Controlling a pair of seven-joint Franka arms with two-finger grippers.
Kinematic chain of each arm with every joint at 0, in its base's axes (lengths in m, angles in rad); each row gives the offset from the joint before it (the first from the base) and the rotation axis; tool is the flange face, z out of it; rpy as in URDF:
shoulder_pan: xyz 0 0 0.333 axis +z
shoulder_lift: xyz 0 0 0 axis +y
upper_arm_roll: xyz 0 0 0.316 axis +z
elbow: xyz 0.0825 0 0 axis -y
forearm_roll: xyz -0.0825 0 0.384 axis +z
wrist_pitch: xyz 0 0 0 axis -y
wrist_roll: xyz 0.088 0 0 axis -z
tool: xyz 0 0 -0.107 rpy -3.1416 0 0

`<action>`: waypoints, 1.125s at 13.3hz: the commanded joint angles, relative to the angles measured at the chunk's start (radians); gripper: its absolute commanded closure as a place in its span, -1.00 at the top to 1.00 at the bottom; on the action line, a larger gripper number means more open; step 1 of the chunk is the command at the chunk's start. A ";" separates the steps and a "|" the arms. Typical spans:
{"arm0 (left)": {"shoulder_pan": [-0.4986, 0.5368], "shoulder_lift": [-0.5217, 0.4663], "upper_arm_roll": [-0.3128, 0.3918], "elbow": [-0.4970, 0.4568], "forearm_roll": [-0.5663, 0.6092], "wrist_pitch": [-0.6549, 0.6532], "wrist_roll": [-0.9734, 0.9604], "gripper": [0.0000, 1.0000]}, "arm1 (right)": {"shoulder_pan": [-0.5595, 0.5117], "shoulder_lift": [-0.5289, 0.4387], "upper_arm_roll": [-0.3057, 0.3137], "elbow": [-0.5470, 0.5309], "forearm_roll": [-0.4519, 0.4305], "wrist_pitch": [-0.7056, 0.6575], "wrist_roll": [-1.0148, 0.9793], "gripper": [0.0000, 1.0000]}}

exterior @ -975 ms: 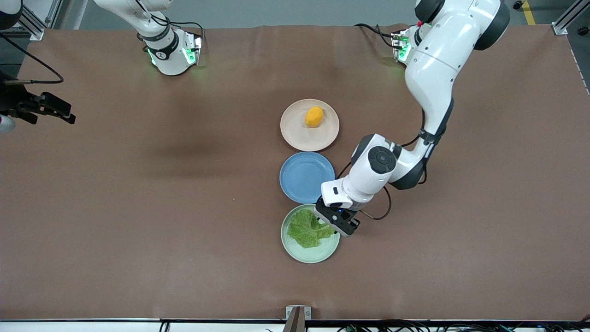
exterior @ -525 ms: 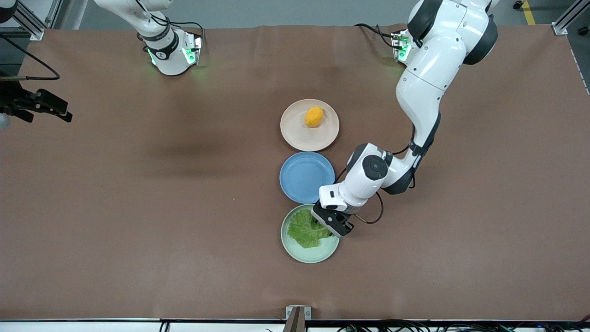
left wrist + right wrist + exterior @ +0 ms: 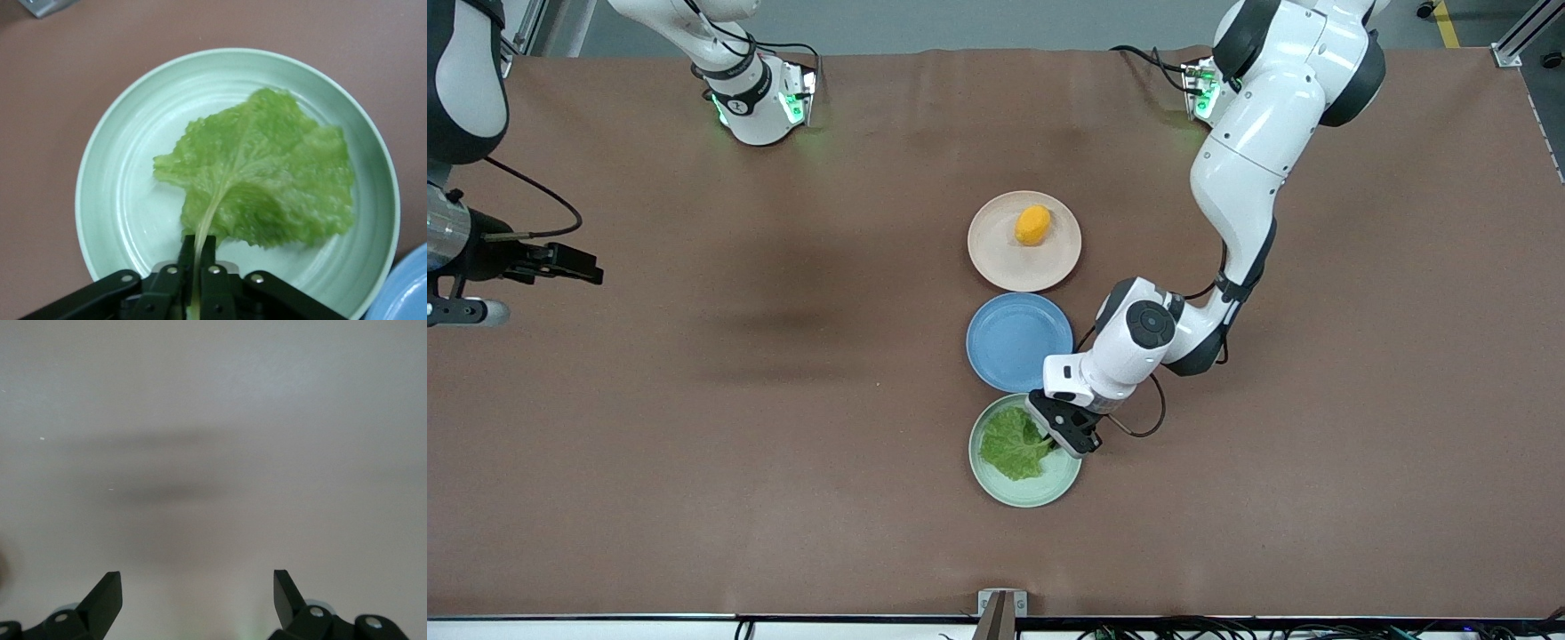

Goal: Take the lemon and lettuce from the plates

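— Left wrist view had the lettuce (image 3: 267, 173) lying on the mint plate (image 3: 127, 167), the plate nearest the front camera, and the left gripper (image 3: 197, 250) was pinched tight on its pale stalk!

— And the lemon (image 3: 1032, 225)?

— It sat on the beige plate (image 3: 996, 258), blue plate (image 3: 1018, 342) between. The right gripper (image 3: 198, 587), jaws wide and empty, hung over bare table (image 3: 783, 444) at its arm's end.

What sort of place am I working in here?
Most likely a robotics lab bench, not a kitchen: a wide table under a plain brown cover, aluminium framing at its corner, and two white arm bases bolted along one edge, both lit green.
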 commanded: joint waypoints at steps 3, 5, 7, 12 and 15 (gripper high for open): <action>0.016 -0.077 0.003 0.006 0.017 -0.068 -0.002 -1.00 | 0.126 -0.068 0.005 -0.092 0.099 -0.008 0.311 1.00; 0.048 -0.198 0.003 -0.029 0.011 -0.232 -0.020 -1.00 | 0.209 -0.073 0.006 -0.105 0.133 0.006 0.466 1.00; 0.119 -0.316 0.003 -0.079 0.013 -0.423 -0.040 -0.96 | 0.324 -0.073 0.008 -0.136 0.133 0.068 0.657 1.00; 0.318 -0.511 0.006 -0.314 0.022 -0.634 -0.048 -0.95 | 0.643 -0.046 0.009 -0.259 0.132 0.363 1.087 1.00; 0.391 -0.525 0.006 -0.467 0.022 -0.520 -0.048 -0.93 | 0.806 0.061 0.009 -0.267 0.129 0.536 1.332 1.00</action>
